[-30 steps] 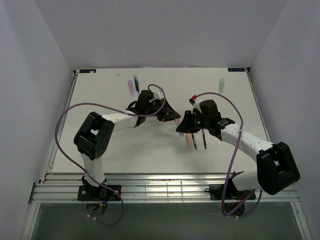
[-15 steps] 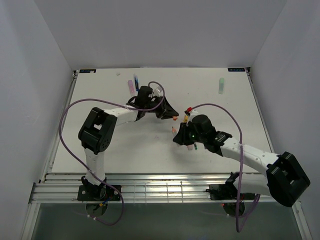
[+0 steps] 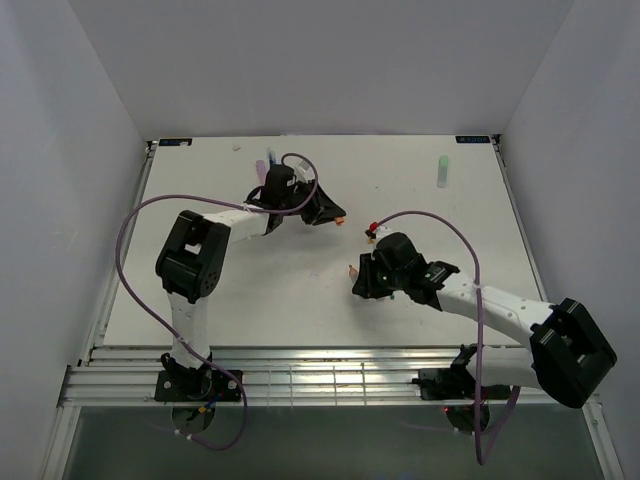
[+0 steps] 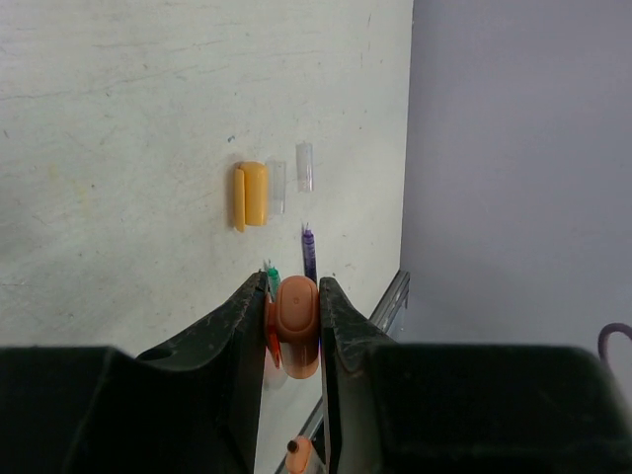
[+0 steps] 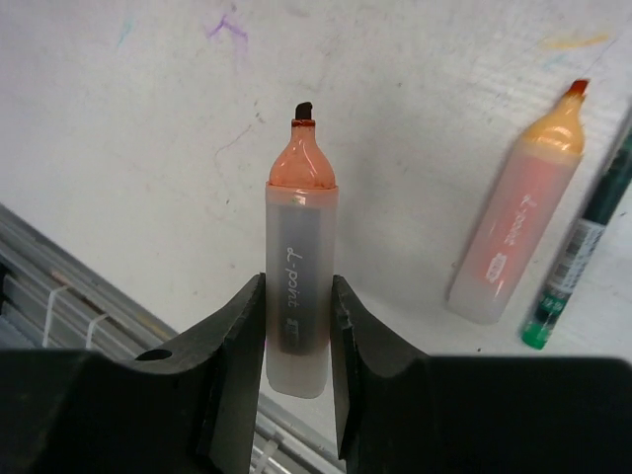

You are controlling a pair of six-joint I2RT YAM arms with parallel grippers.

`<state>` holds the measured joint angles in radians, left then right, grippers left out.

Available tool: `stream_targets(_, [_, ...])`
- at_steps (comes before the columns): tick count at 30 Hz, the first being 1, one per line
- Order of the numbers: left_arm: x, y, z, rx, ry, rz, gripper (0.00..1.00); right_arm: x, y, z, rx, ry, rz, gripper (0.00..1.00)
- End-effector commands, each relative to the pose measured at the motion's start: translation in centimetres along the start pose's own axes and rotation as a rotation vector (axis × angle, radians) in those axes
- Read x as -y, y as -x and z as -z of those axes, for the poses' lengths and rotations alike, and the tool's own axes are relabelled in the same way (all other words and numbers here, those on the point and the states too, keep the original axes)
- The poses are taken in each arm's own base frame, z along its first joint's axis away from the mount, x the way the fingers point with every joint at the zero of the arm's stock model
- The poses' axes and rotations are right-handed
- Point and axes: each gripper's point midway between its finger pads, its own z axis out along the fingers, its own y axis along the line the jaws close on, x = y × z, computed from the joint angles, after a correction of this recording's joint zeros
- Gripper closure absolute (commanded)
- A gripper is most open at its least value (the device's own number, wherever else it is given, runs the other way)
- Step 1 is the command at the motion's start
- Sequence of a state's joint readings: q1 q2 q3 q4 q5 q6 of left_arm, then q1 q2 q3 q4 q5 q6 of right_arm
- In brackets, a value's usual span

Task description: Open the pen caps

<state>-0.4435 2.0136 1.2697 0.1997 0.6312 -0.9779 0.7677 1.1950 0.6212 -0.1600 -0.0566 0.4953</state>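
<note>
Right wrist view: pinching an uncapped orange marker point(image 5: 299, 227) across its clear barrel with the right gripper point(image 5: 296, 286). Fingers pressed against either side; orange nib section and dark tip sticking up past the fingertips toward the top of the frame. Further out, right of centre, lying on the white table point(image 5: 118, 148): a second orange marker point(image 5: 513, 237), uncapped too, tip toward the upper right corner. Just beside it at the right edge: a green pen point(image 5: 578, 252).

Left wrist view: clamping an orange cap point(image 4: 296, 316) with the left gripper point(image 4: 293, 286), both fingers tight on its sides. Just behind the cap, partly hidden: a purple-tipped pen point(image 4: 309, 252) and a green tip point(image 4: 272, 279). Above those in the frame, flat on the table: a yellow cap point(image 4: 250, 195), then a clear cap point(image 4: 305, 166) slightly up and right of it, apart.

Top external view: orange cap and orange marker apart, not touching. Cap held near the centre of the table, marker held lower in the frame and a little right. Off in the upper right, alone: a mint green marker point(image 3: 442, 170).
</note>
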Motion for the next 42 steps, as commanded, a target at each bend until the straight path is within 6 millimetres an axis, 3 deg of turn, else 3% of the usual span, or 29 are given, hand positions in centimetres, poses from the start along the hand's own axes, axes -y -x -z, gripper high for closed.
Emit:
stream_targets(1, [0.4, -1.3, -0.9, -0.038, -0.001, -0.043, 1.00, 1.4, 3.2, -0.6, 0.055, -0.093, 0.046, 0.92])
stream_targets(5, [0.2, -1.0, -1.8, -0.035, 0.050, -0.077, 1.00, 2.8, 3.2, -2.0, 0.023, -0.160, 0.064, 0.92])
stream_targets(14, [-0.9, -1.8, -4.0, -0.066, 0.084, -0.083, 0.95, 4.9, 1.9, -2.3, 0.011, -0.240, 0.038, 0.92])
stream_targets(22, [-2.4, -3.0, -6.7, -0.110, 0.101, -0.094, 0.92, 5.9, 1.0, -3.1, -0.011, -0.278, 0.022, 0.92])
stream_targets(27, [-3.9, -3.0, -7.3, -0.106, 0.155, -0.090, 0.90, 5.8, 0.6, -3.6, -0.023, -0.262, 0.010, 0.89])
stream_targets(29, [-4.5, -3.4, -7.2, -0.116, 0.192, -0.080, 0.87, 5.8, 0.5, -3.9, -0.028, -0.261, 0.007, 0.87])
stream_targets(32, [-4.7, -3.4, -7.1, -0.112, 0.206, -0.082, 0.73, 5.8, 0.5, -4.1, -0.029, -0.261, -0.001, 0.82])
stream_targets(36, [-4.9, -3.3, -6.9, -0.104, 0.223, -0.087, 0.64, 6.0, 0.2, -4.3, -0.035, -0.265, -0.006, 0.75])
stream_targets(37, [-5.1, -3.3, -6.9, -0.105, 0.231, -0.086, 0.58, 6.1, 0.1, -4.4, -0.040, -0.270, -0.005, 0.73])
stream_targets(42, [-5.8, -3.5, -7.0, -0.116, 0.256, -0.077, 0.49, 6.3, 0.2, -4.5, -0.041, -0.284, -0.010, 0.69])
